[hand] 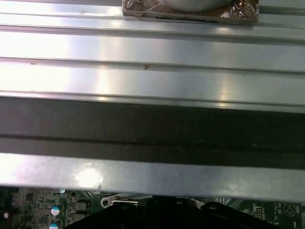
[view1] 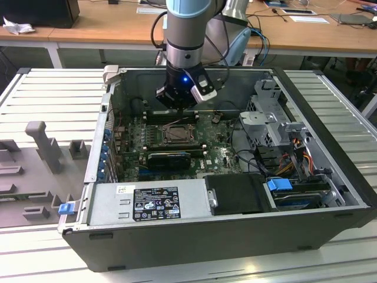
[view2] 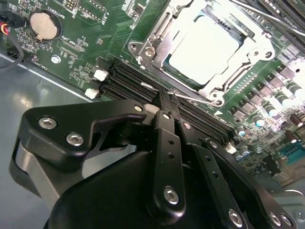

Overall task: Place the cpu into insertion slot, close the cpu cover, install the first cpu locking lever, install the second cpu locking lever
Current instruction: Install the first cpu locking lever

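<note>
cpu (view2: 204,50) sits flat in the insertion slot (view2: 164,78) on the green motherboard (view2: 95,33), pale square top showing. cpu cover (view2: 157,36) is down over it, silvery frame around the chip, window open on the chip face. a thin wire locking lever (view2: 193,99) runs along the socket edge nearest my fingers; cannot tell if it is latched.

my gripper (view2: 164,102) hangs just beside that socket edge, tips over the black memory slots (view2: 124,78) next to the socket. fingers (view2: 167,138) look pressed together, clenched with nothing between them that i can see. fingertip is near the lever wire, contact unclear.

in the exterior view my gripper (view1: 179,106) is inside the open computer case (view1: 330,147), above the motherboard just behind the socket (view1: 177,134), blue light lit on the wrist. a round coin battery (view2: 44,25) sits on the board well apart from the socket. grey power supply (view1: 147,203) lies along the case's near side, drive cage (view1: 271,112) at the exterior view's right. case rests on a ribbed metal table (view1: 53,94); wooden desks (view1: 106,23) behind.

first wrist view: case wall (hand: 152,129), ribbed table surface (hand: 152,52), a strip of motherboard (hand: 43,207).
</note>
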`<state>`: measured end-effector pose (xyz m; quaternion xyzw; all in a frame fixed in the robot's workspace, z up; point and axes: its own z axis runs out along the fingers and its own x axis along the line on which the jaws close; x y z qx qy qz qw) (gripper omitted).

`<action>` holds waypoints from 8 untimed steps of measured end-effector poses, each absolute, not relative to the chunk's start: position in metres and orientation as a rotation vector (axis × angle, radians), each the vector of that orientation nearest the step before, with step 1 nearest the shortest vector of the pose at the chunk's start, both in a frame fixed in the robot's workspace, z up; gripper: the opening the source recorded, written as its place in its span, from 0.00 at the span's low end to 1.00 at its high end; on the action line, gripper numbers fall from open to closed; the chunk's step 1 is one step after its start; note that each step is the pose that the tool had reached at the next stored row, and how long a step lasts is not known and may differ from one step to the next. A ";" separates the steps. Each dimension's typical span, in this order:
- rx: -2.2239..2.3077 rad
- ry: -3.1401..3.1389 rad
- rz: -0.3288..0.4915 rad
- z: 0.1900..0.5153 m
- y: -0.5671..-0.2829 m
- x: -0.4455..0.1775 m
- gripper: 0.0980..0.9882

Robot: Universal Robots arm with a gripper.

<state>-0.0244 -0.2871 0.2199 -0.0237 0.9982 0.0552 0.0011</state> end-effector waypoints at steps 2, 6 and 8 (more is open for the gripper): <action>-0.075 3.134 0.174 0.219 -0.287 -0.023 0.01; -0.076 3.134 0.173 0.216 -0.286 -0.020 0.01; -0.076 3.134 0.173 0.214 -0.286 -0.019 0.01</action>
